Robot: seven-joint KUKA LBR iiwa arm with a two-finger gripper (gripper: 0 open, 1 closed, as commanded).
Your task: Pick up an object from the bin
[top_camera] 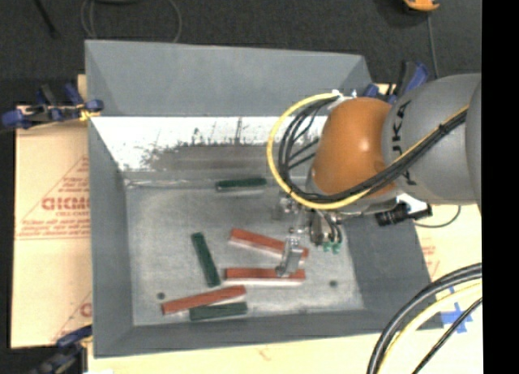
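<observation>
camera view. the grey metal bin (pixel 107 226) holds six flat, narrow bars lying loose on its floor, three red and three dark green. the gripper (pixel 289 265) is lowered into the right half of the floor, below the arm's orange cover (pixel 349 149) and its looped cables. its tip lies at the right end of a red bar (pixel 258 275) that runs roughly level across the floor, and just below the right end of a second red bar (pixel 256 241), which is tilted slightly.

claw state: cannot be told from this view, since the wrist hardware crowds the tip. no bar can be confirmed as held.

other contents, all apart from the tip:
- a green bar (pixel 241 185) near the back wall.
- a green bar (pixel 204 258) lying steeply angled, left of centre.
- a long red bar (pixel 203 299) and a green bar (pixel 217 311) lying side by side near the front wall.

handling judgement: the red bar at the tip looks stiff, light and smooth-faced, probably plastic or painted wood. it lies flat, so little height stands above the floor to grip. the hold is best taken across the narrow width, near the middle of the length. an end grip would probably let the bar swing or slip. the neighbouring red bar is close and could be nudged on closing.
</observation>
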